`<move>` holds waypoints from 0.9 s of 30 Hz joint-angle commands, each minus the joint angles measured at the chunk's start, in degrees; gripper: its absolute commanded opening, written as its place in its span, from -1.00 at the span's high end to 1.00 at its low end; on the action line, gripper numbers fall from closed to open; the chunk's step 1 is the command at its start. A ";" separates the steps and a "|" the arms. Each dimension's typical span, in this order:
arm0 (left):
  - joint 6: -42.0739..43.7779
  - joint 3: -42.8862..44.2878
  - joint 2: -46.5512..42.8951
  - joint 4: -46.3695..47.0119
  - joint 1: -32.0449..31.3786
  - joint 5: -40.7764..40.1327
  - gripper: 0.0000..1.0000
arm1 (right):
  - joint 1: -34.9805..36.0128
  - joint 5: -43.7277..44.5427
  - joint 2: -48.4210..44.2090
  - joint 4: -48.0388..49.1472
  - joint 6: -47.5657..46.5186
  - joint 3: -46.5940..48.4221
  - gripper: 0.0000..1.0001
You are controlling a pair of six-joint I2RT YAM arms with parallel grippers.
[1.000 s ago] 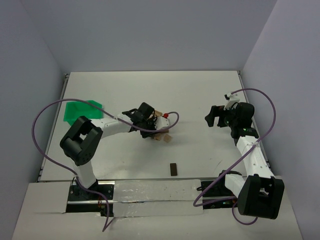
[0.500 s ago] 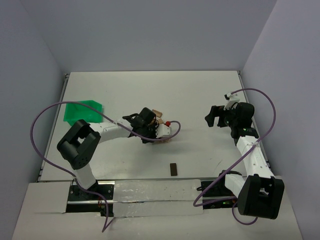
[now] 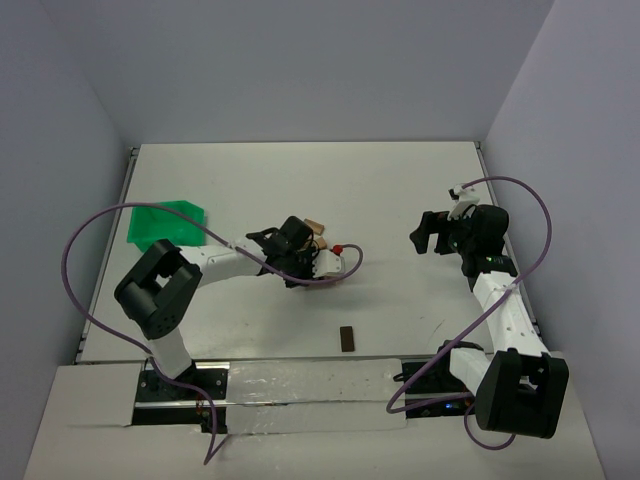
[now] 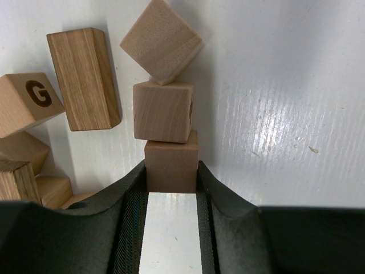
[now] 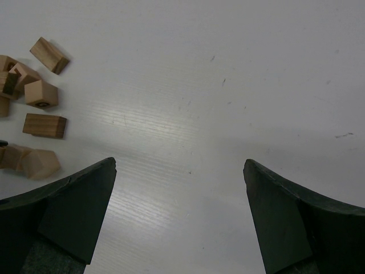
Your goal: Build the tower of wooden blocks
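Several light-tan wood blocks lie loose on the white table, among them one marked G. My left gripper is low over the table and shut on a small wood cube. That cube touches a second cube, and a third, turned cube lies just beyond. In the top view the left gripper covers most of the cluster; one block shows behind it. No upright tower shows in any view. My right gripper hangs open and empty, far right of the blocks.
A green bin lies at the left of the table. A small dark brown piece lies near the front edge. A purple cable with a red fitting loops beside the left gripper. Walls enclose the table.
The left gripper has shifted a little right and toward the front, down into the block cluster, then held still. The right arm has not moved.
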 commanded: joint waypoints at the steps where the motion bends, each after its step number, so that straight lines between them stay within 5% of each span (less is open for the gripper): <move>1: 0.56 1.09 1.73 -0.79 -0.74 2.60 0.28 | -0.41 -0.33 -0.05 0.01 -0.72 2.82 -0.99; 27: 1.00 5.08 3.22 -2.10 -0.74 3.71 -0.09 | -0.33 -0.51 0.21 -0.02 -0.89 2.90 -0.99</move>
